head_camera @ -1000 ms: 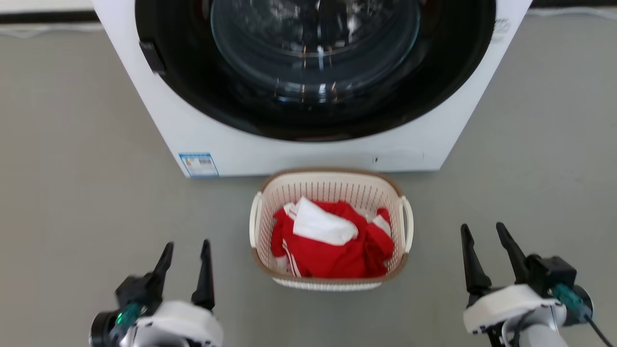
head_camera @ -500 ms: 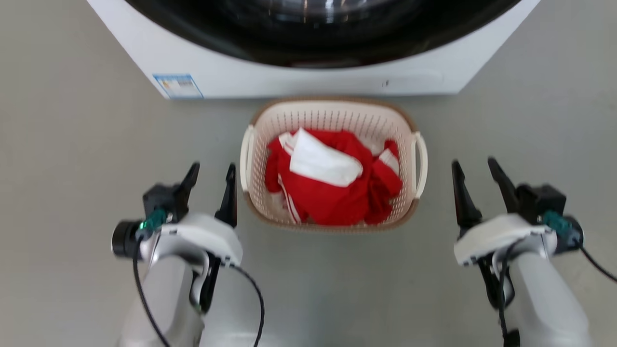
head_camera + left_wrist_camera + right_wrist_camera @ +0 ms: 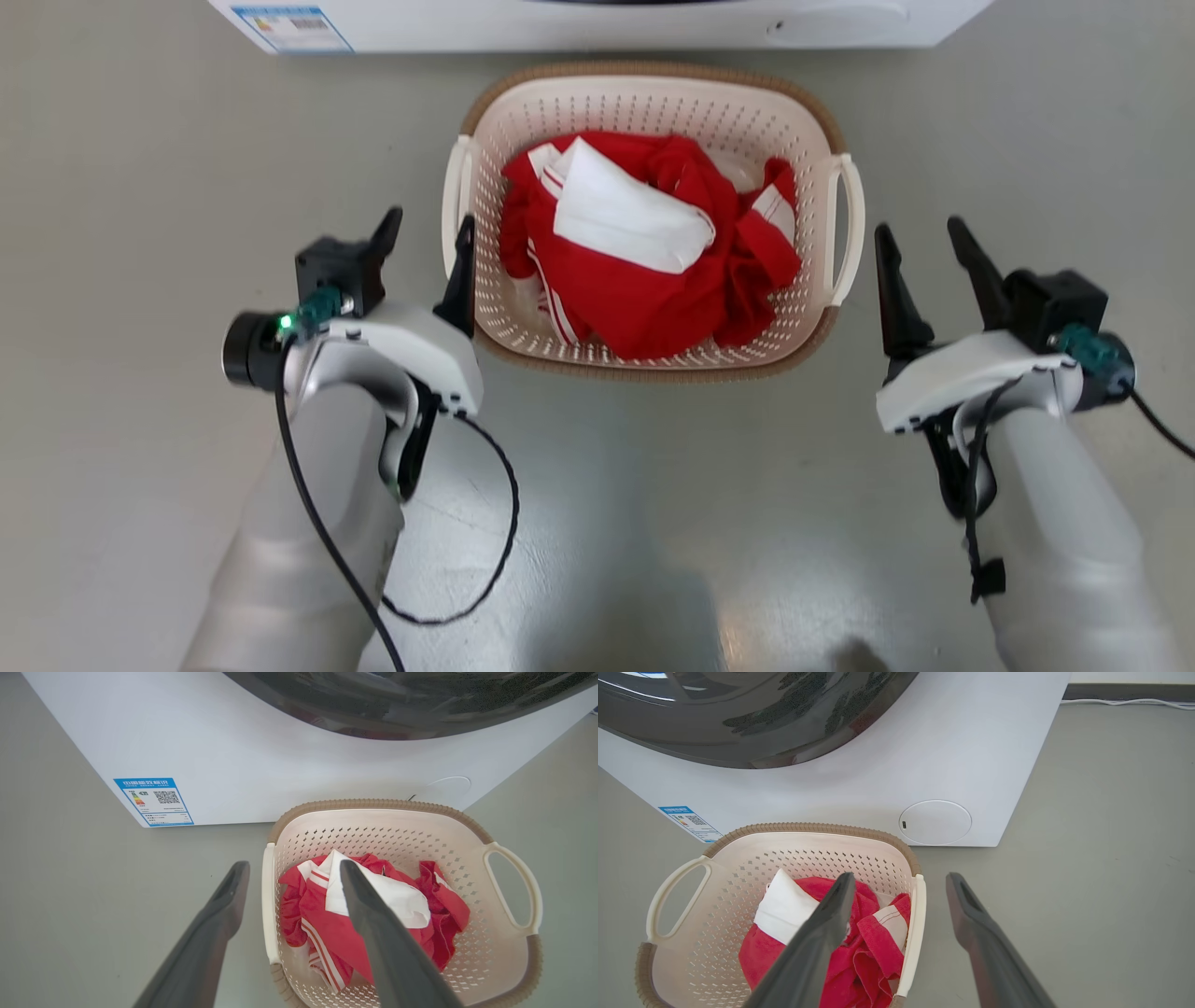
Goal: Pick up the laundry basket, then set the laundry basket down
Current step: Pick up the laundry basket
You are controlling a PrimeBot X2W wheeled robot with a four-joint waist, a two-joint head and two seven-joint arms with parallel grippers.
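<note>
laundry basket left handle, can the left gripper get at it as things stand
Probably yes: the open left gripper sits right beside the left handle of the laundry basket, with nothing between them.

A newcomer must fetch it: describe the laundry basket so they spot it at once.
Find the white washer; on the grey floor before it stands the laundry basket. It is cream plastic with holed walls, a brown rim, two white loop handles and red and white clothes inside.

The laundry basket (image 3: 653, 107) is cream-white with diamond-shaped perforations, a brown woven-look rim (image 3: 653, 67) and 2 white handles (image 3: 845, 229). Inside lie a red garment (image 3: 653, 299) with white stripes and a plain white cloth (image 3: 621, 219). The washer (image 3: 560, 23) is white, its label (image 3: 291, 21) blue, the floor (image 3: 140, 187) grey.
</note>
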